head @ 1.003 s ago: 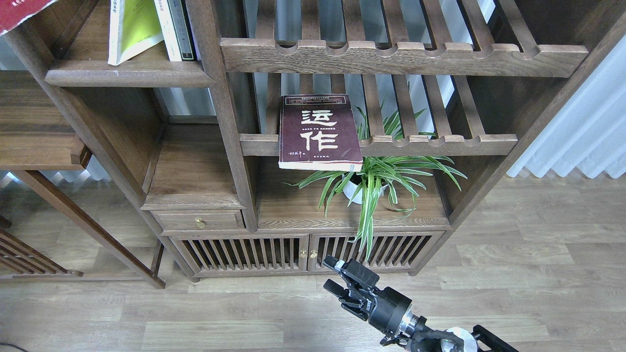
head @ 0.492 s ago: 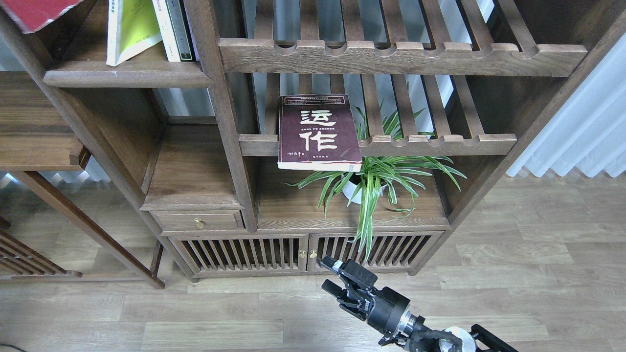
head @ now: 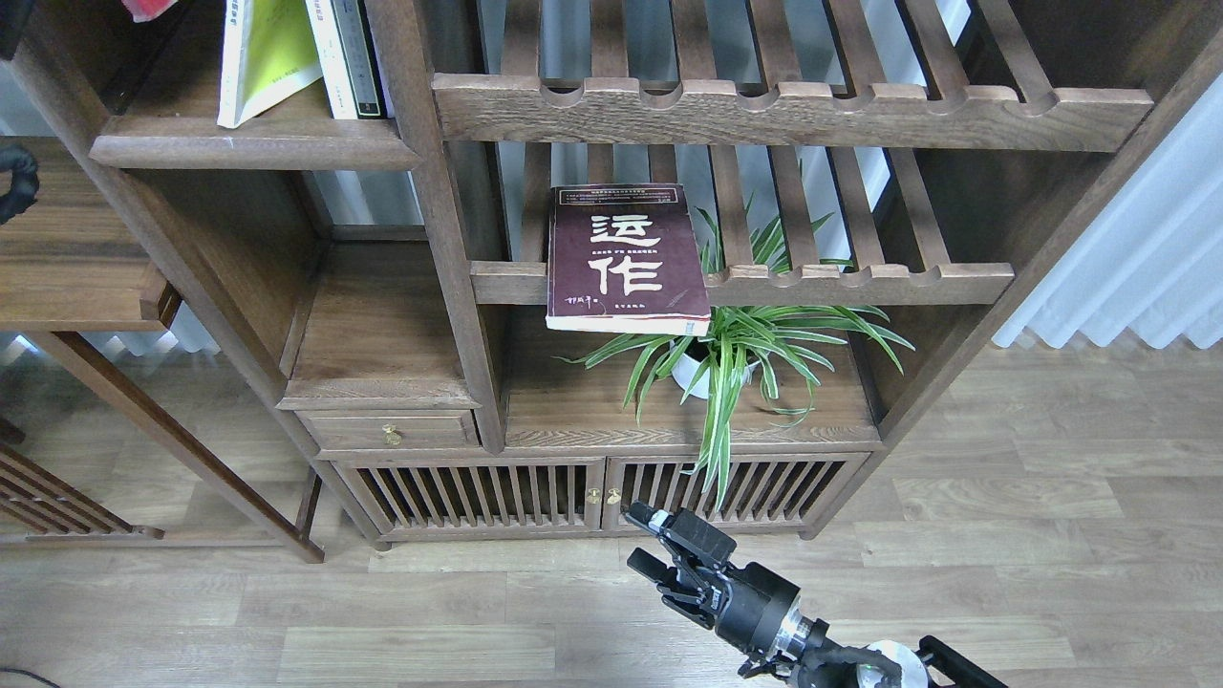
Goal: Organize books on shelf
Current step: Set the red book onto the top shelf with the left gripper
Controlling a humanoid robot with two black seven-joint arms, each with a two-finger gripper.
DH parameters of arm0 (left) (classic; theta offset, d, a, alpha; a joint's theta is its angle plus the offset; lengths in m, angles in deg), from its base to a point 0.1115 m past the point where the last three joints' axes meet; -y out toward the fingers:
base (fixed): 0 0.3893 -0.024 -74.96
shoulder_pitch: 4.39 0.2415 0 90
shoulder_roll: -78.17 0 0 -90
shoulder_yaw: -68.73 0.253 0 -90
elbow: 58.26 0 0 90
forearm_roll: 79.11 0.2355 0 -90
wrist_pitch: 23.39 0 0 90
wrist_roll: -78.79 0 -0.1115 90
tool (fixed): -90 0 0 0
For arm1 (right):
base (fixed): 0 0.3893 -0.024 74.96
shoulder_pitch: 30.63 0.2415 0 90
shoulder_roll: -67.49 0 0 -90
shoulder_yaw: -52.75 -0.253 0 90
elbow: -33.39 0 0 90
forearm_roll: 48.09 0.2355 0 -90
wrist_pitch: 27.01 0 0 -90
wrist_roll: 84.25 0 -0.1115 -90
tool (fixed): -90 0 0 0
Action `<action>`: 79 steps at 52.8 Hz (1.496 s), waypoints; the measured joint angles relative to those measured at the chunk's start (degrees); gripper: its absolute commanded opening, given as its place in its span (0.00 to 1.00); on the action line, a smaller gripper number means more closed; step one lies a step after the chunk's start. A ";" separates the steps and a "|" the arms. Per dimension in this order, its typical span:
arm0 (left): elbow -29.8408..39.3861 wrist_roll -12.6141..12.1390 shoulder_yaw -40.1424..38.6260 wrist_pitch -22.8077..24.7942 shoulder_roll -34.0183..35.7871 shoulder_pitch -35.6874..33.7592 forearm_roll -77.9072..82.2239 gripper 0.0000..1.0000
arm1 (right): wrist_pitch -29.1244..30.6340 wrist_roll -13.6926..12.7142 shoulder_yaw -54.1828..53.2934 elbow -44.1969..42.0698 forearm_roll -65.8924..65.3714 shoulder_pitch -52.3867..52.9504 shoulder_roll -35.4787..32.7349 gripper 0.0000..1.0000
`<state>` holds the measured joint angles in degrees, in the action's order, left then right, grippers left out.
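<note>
Head view: maroon book [head: 626,260] well above fingers [head: 646,517]

Domestic interior, likely a living room or study. Dark-brown wooden display cabinet [head: 459,287] with open compartments, slatted racks [head: 793,110], a small drawer [head: 387,432] with brass knob, slatted doors [head: 592,492] below. Potted spider plant [head: 736,354] (white pot) in one compartment. Books [head: 287,57] upright on an upper shelf [head: 248,148]. Pale wood-plank floor [head: 1003,497]; white pleated curtain [head: 1147,248] at right.
</note>
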<state>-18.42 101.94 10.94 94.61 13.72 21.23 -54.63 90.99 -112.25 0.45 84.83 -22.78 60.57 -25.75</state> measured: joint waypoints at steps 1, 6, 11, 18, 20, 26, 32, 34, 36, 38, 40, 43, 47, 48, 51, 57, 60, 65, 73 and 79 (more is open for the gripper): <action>-0.35 0.02 0.02 0.00 -0.39 -0.27 0.19 0.06 | 0.00 0.00 0.00 0.01 0.00 -0.02 0.02 0.99; -2.34 0.17 0.27 0.00 -2.65 -1.86 1.24 0.06 | 0.00 0.00 -0.05 0.16 0.00 -0.44 0.13 0.99; -5.91 0.35 0.77 0.00 -5.22 -4.23 1.51 0.06 | 0.00 0.00 -0.07 0.32 0.00 -0.93 0.12 0.99; -10.09 0.42 1.72 0.00 -7.48 -6.86 1.53 0.06 | 0.00 0.00 -0.08 0.44 0.00 -1.33 0.08 0.99; -11.63 0.42 1.97 0.00 -8.21 -7.79 1.53 0.06 | 0.00 0.00 -0.06 0.72 0.01 -1.44 0.08 0.99; -16.47 1.07 2.42 0.00 -9.48 -9.92 1.54 0.06 | 0.00 0.00 -0.01 1.67 0.00 -1.95 0.08 0.99; -19.51 1.96 2.74 0.00 -10.17 -10.62 1.54 0.06 | 0.00 0.00 -0.02 1.88 0.00 -2.14 0.07 0.99; -20.37 2.33 2.91 0.00 -10.43 -10.66 1.54 0.06 | 0.00 0.00 -0.05 1.90 0.00 -2.15 0.07 0.99; -20.98 2.70 3.09 0.00 -10.60 -10.67 1.54 0.06 | 0.00 0.00 -0.06 1.91 0.01 -2.17 0.07 0.99; -21.48 3.12 3.36 0.00 -10.77 -10.66 1.54 0.06 | 0.00 0.00 -0.06 1.91 0.00 -2.18 0.07 0.99; -21.77 3.41 3.57 0.00 -10.95 -10.62 1.54 0.06 | 0.00 0.00 -0.07 1.91 0.01 -2.19 0.09 0.99; -22.38 3.75 4.01 0.00 -11.48 -10.40 1.53 0.06 | 0.00 0.00 -0.08 1.91 0.00 -2.22 0.12 0.99; -23.42 3.99 4.67 0.00 -12.29 -10.27 1.48 0.07 | 0.00 0.00 -0.08 1.91 0.01 -2.32 0.14 0.99; -23.66 4.06 4.85 0.00 -12.46 -10.26 1.47 0.07 | 0.00 0.00 -0.08 1.92 0.01 -2.37 0.15 0.99; -24.42 4.23 5.75 0.00 -12.91 -10.17 1.45 0.07 | 0.00 0.00 -0.07 1.92 0.00 -2.61 0.15 0.99; -25.05 4.35 8.51 0.00 -13.20 -10.04 1.26 0.07 | 0.00 0.00 -0.08 2.05 0.00 -2.86 0.17 0.99; -25.11 4.41 9.55 0.00 -13.22 -9.99 1.13 0.07 | 0.00 0.00 -0.16 2.07 0.00 -2.94 0.17 0.99; -25.15 4.79 10.83 0.00 -13.24 -9.88 0.95 0.07 | 0.00 0.00 -0.32 2.08 0.01 -3.03 0.17 0.99; -25.15 4.88 12.26 0.00 -13.15 -9.46 0.90 0.06 | 0.00 0.00 -0.41 2.09 0.07 -3.12 0.17 0.99; -25.10 4.88 13.62 0.00 -12.76 -8.83 1.10 0.06 | 0.00 0.00 -0.43 2.09 0.08 -3.13 0.17 0.99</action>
<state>-43.52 106.82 24.56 94.61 0.97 12.40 -53.53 90.99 -112.25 0.02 86.91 -22.69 57.44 -25.59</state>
